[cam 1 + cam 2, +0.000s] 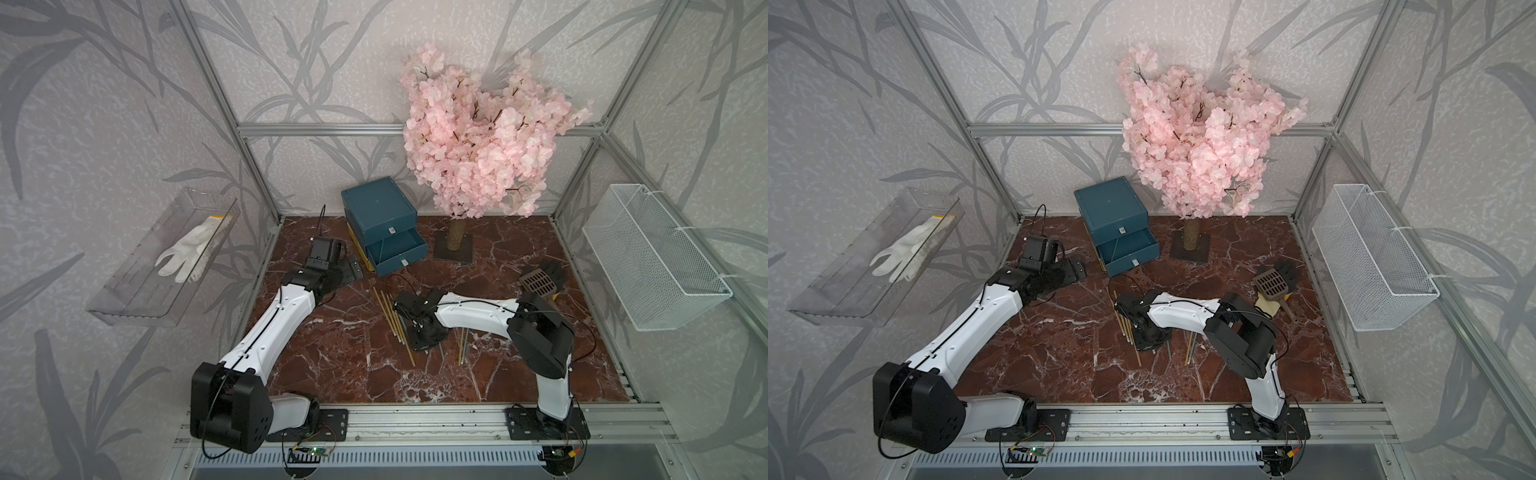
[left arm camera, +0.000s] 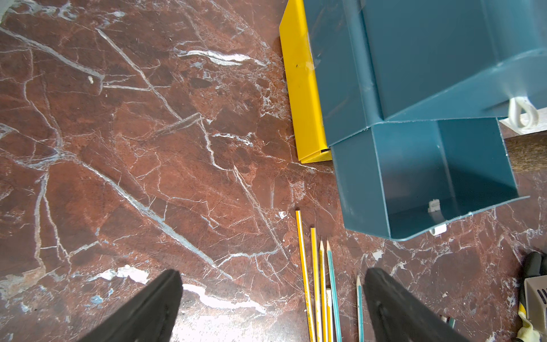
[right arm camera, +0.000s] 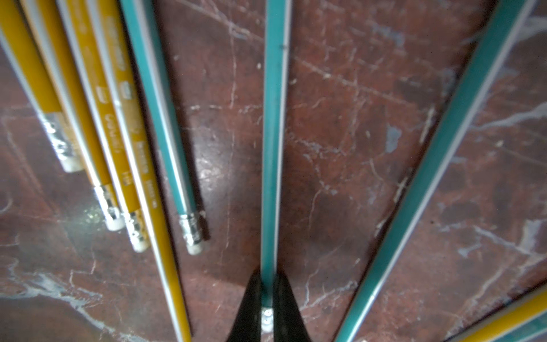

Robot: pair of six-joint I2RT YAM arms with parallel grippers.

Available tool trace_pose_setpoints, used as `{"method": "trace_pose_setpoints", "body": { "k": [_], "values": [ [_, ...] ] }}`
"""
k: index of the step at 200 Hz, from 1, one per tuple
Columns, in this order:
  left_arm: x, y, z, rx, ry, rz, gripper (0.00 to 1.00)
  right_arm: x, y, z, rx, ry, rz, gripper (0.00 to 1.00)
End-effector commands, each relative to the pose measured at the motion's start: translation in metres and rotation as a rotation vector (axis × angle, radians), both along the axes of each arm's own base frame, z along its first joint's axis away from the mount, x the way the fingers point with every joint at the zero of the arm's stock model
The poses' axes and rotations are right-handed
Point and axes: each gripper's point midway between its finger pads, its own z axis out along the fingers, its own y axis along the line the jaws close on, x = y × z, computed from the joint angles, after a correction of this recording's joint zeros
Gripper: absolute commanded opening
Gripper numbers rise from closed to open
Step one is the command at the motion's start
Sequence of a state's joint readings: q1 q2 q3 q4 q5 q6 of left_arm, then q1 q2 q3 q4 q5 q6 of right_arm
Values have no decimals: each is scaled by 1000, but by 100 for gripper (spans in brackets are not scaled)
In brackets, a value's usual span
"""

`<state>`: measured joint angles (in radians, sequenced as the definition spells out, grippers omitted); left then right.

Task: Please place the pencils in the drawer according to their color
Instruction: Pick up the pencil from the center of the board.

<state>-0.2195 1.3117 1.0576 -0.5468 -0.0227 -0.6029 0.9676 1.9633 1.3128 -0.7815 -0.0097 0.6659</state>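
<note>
Marble table (image 1: 332,374) filled the cell. Pink blossom tree (image 1: 478,137) stood at the back, on the right. Wire basket (image 1: 648,257) hung on the right wall; a clear shelf (image 1: 162,257) on the left wall held a white glove (image 1: 187,253).

Teal chest (image 1: 378,208) sat at the back centre, just left of the tree base. Its lower drawer (image 1: 395,249) was pulled out and the top one was shut. A yellow drawer (image 2: 305,88) stuck out along the chest's side at table level.

Pencils (image 1: 392,320) lay loose mid-table in front of the chest: a yellow bunch packed side by side, with teal ones fanned out next to them.

Left gripper (image 2: 272,272) was spread wide with nothing in it, over bare marble beside the chest. Right gripper (image 3: 268,284) was down among the pencils, pinched on one teal pencil (image 3: 273,148) near its eraser end. Could not tell whether that pencil was off the table.
</note>
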Motion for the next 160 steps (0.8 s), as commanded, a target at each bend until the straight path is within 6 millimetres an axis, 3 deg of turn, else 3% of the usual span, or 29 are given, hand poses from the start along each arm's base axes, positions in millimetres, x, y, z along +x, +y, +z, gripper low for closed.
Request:
{"method": "trace_pose_setpoints", "body": {
  "k": [1, 40, 104, 131, 160],
  "values": [
    [4, -1, 0, -8, 0, -4, 100, -23, -47, -28, -160, 104, -46, 0],
    [8, -4, -3, -12, 14, -14, 100, -20, -46, -13, -65, 93, -93, 0],
    [17, -10, -5, -35, 28, -21, 100, 2, -42, 44, 135, 29, -186, 0],
    [21, -12, -3, -43, 22, -21, 100, 14, -38, 77, 245, -9, -225, 0],
    [26, -11, 0, -37, 13, -17, 100, 33, -24, 108, 368, -26, -274, 0]
  ]
}}
